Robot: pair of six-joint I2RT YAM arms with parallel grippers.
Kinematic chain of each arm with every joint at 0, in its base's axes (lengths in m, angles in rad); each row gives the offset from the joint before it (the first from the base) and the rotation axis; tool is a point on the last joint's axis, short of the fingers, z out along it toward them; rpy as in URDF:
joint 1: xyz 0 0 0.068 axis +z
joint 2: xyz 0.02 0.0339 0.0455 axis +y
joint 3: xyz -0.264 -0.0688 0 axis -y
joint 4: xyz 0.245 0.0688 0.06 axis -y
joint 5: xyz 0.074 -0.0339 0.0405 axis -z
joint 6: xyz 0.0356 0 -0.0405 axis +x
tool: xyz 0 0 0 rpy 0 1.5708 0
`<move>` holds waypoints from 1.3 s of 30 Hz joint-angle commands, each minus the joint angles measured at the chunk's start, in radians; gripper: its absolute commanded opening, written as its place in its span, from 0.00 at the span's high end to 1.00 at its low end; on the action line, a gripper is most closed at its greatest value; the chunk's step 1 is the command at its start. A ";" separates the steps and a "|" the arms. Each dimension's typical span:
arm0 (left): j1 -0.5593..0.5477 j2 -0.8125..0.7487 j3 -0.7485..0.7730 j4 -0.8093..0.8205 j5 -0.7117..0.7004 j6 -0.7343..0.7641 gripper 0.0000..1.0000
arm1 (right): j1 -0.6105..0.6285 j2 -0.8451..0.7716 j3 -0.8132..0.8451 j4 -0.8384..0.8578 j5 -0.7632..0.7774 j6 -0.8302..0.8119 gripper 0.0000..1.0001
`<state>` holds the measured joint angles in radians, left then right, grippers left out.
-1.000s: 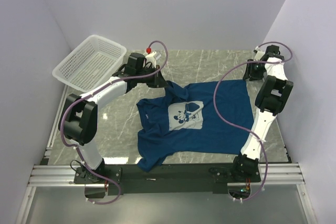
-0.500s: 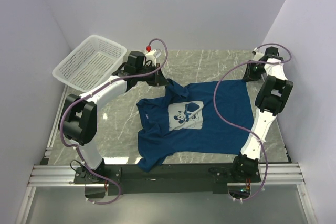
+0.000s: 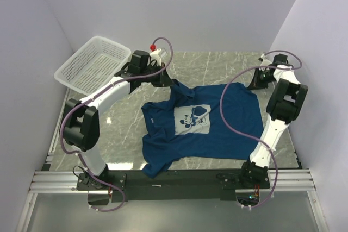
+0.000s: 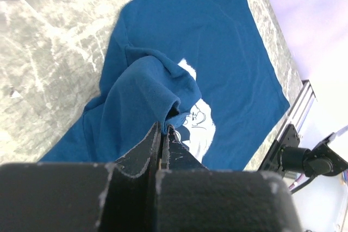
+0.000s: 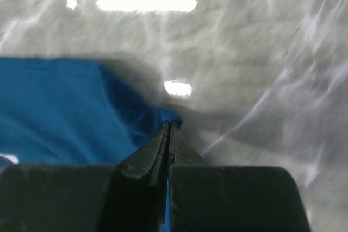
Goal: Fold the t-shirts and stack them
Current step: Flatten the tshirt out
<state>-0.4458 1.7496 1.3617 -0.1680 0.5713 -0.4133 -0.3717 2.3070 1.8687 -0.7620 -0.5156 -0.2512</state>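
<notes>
One dark blue t-shirt (image 3: 231, 118) lies spread on the marble table, its pale print of a cartoon mouse (image 3: 193, 119) facing up. My left gripper (image 3: 167, 82) is shut on a bunched fold at the shirt's far left. In the left wrist view the left gripper (image 4: 165, 127) pinches that raised fold of the t-shirt (image 4: 217, 47). My right gripper (image 3: 254, 83) sits at the shirt's far right corner. In the right wrist view the right gripper (image 5: 170, 126) is shut on the corner tip of the t-shirt (image 5: 54, 112).
A white mesh basket (image 3: 92, 64) stands at the far left, half off the table. White walls close in the back and both sides. The metal rail (image 3: 174, 180) with the arm bases runs along the near edge. The shirt's near left part lies crumpled.
The right gripper has closed on the shirt's far right corner. The left gripper has drawn its fold slightly up and toward the back.
</notes>
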 commanded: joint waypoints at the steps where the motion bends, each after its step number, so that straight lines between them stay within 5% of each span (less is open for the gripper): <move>1: 0.013 -0.100 0.053 -0.007 -0.047 -0.008 1.00 | 0.004 -0.271 -0.190 0.140 -0.047 -0.025 1.00; 7: 0.055 -0.248 0.020 0.012 -0.099 -0.050 1.00 | 0.002 -0.679 -0.557 0.292 -0.098 -0.082 1.00; 13: 0.081 -0.401 0.056 -0.021 -0.189 -0.059 1.00 | 0.002 -1.038 -0.608 0.245 -0.127 -0.109 1.00; 20: 0.091 -0.585 0.302 -0.111 -0.367 -0.038 1.00 | -0.009 -1.268 -0.244 0.150 -0.067 -0.054 1.00; 32: 0.091 -0.731 0.646 -0.081 -0.458 -0.094 0.99 | -0.038 -1.253 0.406 0.079 0.063 0.177 1.00; 39: 0.091 -0.795 0.639 0.013 -0.449 -0.102 0.99 | -0.036 -1.275 0.495 0.139 0.180 0.222 1.00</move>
<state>-0.3576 0.9520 2.0239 -0.2012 0.1333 -0.4957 -0.4030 1.0122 2.3707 -0.6495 -0.4244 -0.0731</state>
